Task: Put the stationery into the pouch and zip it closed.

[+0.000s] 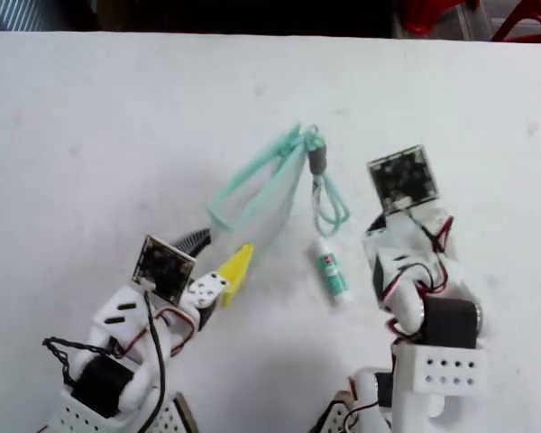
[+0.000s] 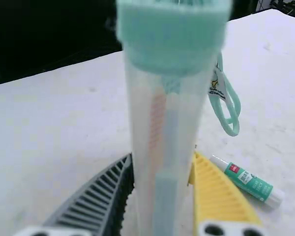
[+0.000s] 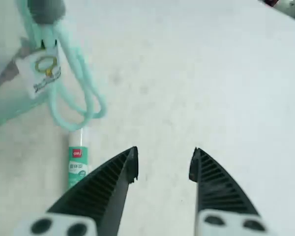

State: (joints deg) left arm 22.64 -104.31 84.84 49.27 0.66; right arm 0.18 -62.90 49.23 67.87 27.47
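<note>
Yellow on one side and grey on the other, the left gripper (image 2: 162,157) is clamped on the lower end of the pouch (image 1: 269,200) and holds it slanted over the table (image 1: 90,117). The mint mouth of the pouch stands open toward the far side. Some long things show through its wall, but I cannot tell what they are. Its strap (image 1: 330,206) hangs in a loop from the far end. The glue stick (image 1: 332,273) lies on the table just beside this loop, between the pouch and the right arm. The right gripper (image 3: 163,164) is over the table near the stick, with its jaws apart and nothing between them.

The step in hand is, I think, to take the glue stick. It would be good to close on the end of the stick away from the strap, so that the loop is not caught. Then lift it high enough to pass over the mint rim.

The table edge is well apart on the far side. There is wide bare room to the left of the pouch and beyond it.
</note>
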